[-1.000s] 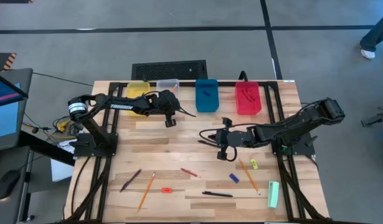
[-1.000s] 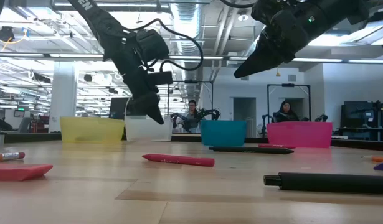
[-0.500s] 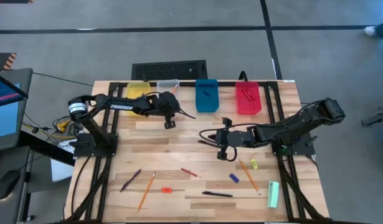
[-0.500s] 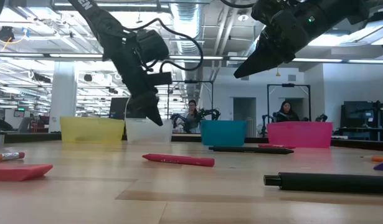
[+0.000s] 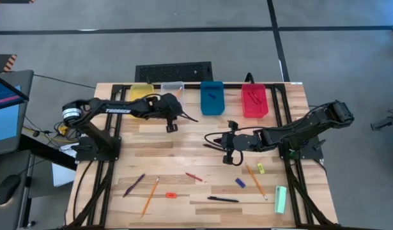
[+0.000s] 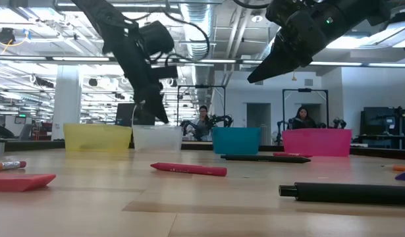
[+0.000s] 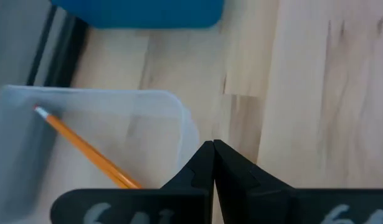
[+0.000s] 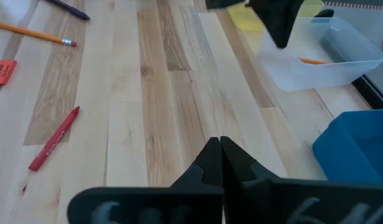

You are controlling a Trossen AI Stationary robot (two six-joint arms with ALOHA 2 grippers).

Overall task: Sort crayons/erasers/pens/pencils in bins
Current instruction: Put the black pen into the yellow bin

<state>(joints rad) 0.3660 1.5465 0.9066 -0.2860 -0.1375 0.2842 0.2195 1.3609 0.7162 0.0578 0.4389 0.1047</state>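
Both my grippers, left (image 5: 171, 126) & right (image 5: 227, 155), pressed together, empty. One pencil (image 7: 85, 148) in clear bin (image 7: 179, 118); most items on table (image 5: 183, 147) unsorted.

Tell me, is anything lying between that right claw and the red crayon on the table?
A dark pen is. The right gripper hangs shut above that pen, and the red crayon lies a little nearer the table's front edge, toward the left arm's side. Past the pen, the boards between its fingertips and the crayon are bare.
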